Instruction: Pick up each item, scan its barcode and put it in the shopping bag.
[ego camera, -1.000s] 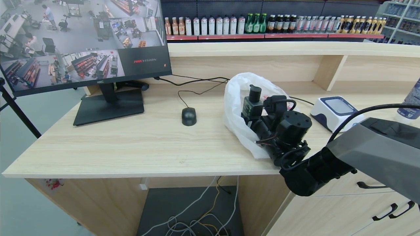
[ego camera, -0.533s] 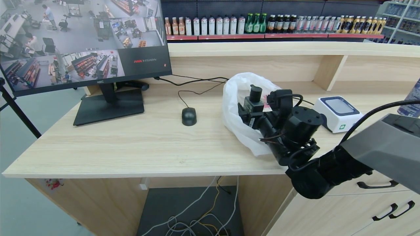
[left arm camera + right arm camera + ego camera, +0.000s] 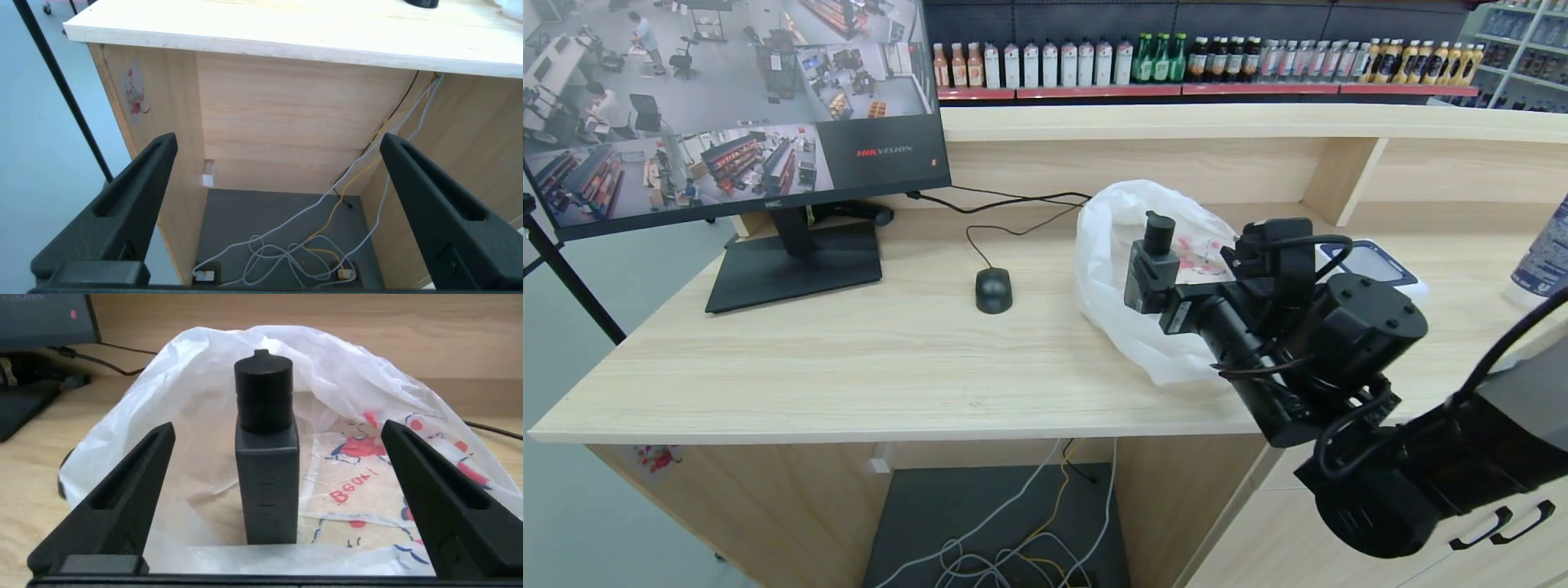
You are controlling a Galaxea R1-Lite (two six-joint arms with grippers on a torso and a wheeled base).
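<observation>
Right tool [image 3: 278, 431] is hanging at the mouth of the shopping bag [image 3: 1104, 245] with its fingers spread wide. The dark bottle [image 3: 265, 465] is standing upright between them, apart from both fingers, with nothing gripping it. The bottle is sitting inside the bag's opening with white plastic bunching behind and around it, so I'm reading this as the drop-off end of the cycle for this item. The wide spread is probably giving the bottle room so it isn't getting tipped when the tool backs off. The bag is lying slumped on the counter [image 3: 849, 359] with its mouth facing the arm, which looks like why the arm is sitting low and level rather than above it. The scanner [image 3: 1380, 268] is sitting just beside the bag on the robot's right, partly behind the arm, handy for the scan step. Left tool [image 3: 278, 140] is hanging below the counter edge, fingers open and holding nothing, pointing at the cables [image 3: 286, 245] underneath, well out of the way. A mostly blue bottle [image 3: 1539, 261] is waiting at the counter's far right, probably the next item.
</observation>
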